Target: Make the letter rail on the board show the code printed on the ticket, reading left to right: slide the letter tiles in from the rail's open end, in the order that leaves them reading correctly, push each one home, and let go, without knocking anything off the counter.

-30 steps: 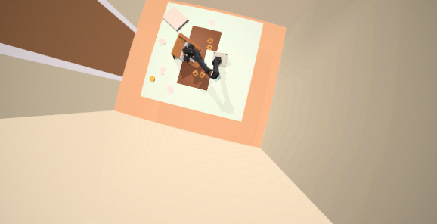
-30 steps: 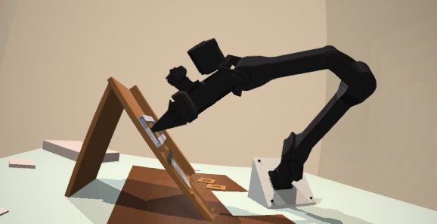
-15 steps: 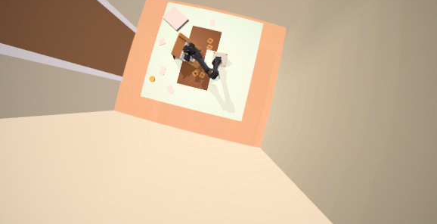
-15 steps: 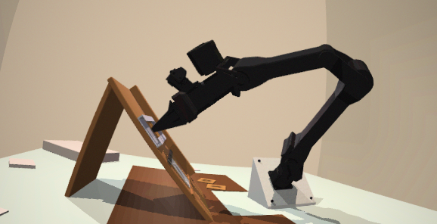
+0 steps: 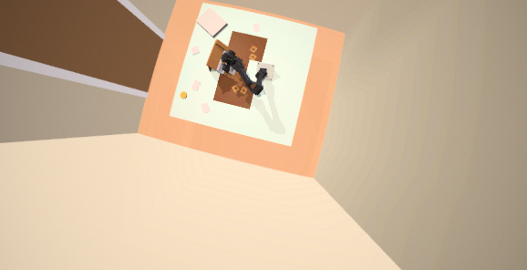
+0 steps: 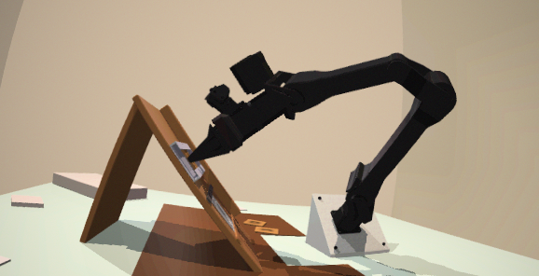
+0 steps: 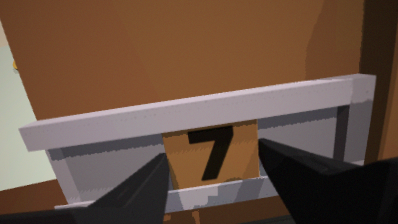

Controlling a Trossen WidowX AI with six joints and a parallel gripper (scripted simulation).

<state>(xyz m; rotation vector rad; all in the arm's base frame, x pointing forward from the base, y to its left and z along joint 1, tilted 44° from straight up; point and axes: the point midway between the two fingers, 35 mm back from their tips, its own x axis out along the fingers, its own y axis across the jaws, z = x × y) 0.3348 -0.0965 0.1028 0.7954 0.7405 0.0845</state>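
Note:
A tile marked 7 (image 7: 212, 155) sits upright in the pale grey rail (image 7: 200, 111) (image 6: 193, 172), about midway along it. My gripper (image 7: 212, 152) (image 6: 190, 159) is shut on this tile, one black finger at each side. The rail floor shows bare both left and right of the tile, and an end wall closes the rail at the right. The rail lies across the sloping brown board (image 7: 200, 45) (image 6: 158, 120). A grey piece low on the board may be the ticket; no code is readable.
Orange squares, too small to read, lie on the brown mat (image 5: 248, 38): two near the far end (image 5: 253, 48) (image 5: 253, 57), two near the other end (image 5: 235, 88) (image 5: 243, 90). A pink slab (image 5: 211, 22) (image 6: 93, 185), small pink blocks and a yellow disc (image 5: 183, 95) lie around the board.

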